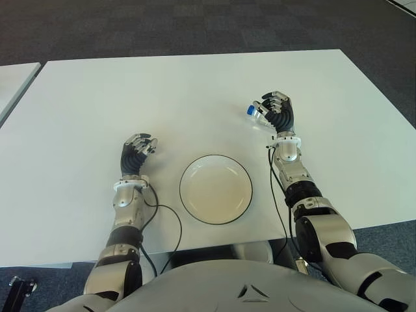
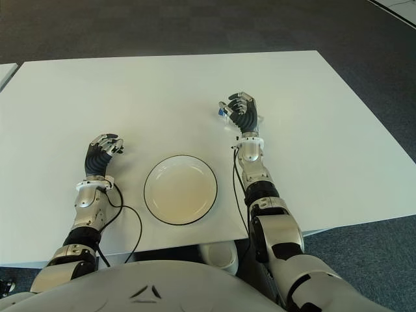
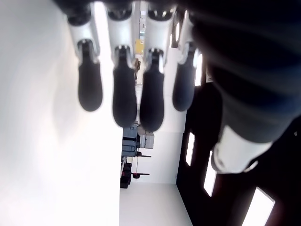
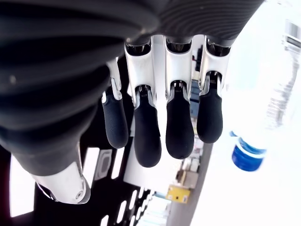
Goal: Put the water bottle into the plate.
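A clear water bottle with a blue cap lies on its side on the white table, cap pointing left. My right hand is over the bottle's body and hides most of it; only the cap end shows. In the right wrist view the bottle lies beside the fingers, which hang loosely curled with nothing between them and the thumb. The white plate with a dark rim sits at the near middle, below and left of the bottle. My left hand shows left of the plate, fingers relaxed and holding nothing.
A black cable loops on the table between my left forearm and the plate. A second table's corner shows at far left. Dark carpet surrounds the table, whose near edge runs just below the plate.
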Tool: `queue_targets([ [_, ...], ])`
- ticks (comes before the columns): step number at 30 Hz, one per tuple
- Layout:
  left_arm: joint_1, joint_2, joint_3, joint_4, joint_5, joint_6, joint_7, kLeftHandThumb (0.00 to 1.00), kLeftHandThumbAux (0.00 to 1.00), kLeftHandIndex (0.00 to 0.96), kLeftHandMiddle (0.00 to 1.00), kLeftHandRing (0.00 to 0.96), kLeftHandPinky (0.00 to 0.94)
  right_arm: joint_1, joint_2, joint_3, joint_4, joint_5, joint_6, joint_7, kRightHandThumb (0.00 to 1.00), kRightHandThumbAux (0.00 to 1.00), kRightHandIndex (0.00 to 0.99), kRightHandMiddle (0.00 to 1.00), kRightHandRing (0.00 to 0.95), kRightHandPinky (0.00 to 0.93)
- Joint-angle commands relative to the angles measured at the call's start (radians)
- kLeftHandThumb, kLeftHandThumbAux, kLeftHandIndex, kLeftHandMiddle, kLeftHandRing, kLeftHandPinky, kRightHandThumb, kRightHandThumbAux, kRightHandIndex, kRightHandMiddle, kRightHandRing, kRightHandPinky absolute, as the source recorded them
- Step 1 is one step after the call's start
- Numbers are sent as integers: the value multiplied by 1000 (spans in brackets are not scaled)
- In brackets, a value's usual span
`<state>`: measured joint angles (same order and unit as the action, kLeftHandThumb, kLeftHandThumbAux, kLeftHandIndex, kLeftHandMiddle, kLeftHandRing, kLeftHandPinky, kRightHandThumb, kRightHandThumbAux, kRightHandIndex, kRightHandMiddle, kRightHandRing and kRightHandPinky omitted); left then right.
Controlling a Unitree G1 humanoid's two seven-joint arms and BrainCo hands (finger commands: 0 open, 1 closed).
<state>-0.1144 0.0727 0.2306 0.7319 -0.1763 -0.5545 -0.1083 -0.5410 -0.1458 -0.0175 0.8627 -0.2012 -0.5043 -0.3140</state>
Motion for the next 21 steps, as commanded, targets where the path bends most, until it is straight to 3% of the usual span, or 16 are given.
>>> queue_targets([
  [1, 41, -17, -5, 26, 15, 46, 25, 709, 709, 435, 584, 561, 549, -56, -34, 56, 62, -123, -7, -129, 499, 725, 305, 325, 320, 312],
  [4, 44, -15, -8, 22, 18, 50, 29, 709, 709, 435, 585, 562, 551, -97, -60, 95, 128, -196, 23, -203, 352, 684, 179, 186, 194, 209],
  [7, 46, -16, -9, 16, 13, 55, 25, 709, 709, 435, 585, 563, 551, -140, -79, 143, 193, -268, 69, -278, 300, 645, 94, 91, 103, 135],
  [11, 50, -17, -7, 9, 3, 60, 14, 709, 708, 435, 586, 564, 552, -183, -86, 181, 244, -312, 134, -323, 325, 558, 19, 19, 21, 38],
  [15, 52, -18, -7, 5, 0, 61, 11, 709, 708, 435, 586, 564, 550, -217, -86, 203, 283, -325, 186, -329, 376, 454, 3, 3, 4, 7],
  [18, 54, -18, -8, 3, -2, 58, 10, 709, 708, 435, 586, 564, 550, -245, -85, 220, 316, -330, 237, -314, 407, 391, 1, 1, 1, 2],
  [21, 57, -18, -8, 3, -1, 46, 11, 709, 708, 435, 588, 566, 552, -291, -81, 244, 371, -341, 340, -257, 450, 322, 0, 0, 0, 0],
])
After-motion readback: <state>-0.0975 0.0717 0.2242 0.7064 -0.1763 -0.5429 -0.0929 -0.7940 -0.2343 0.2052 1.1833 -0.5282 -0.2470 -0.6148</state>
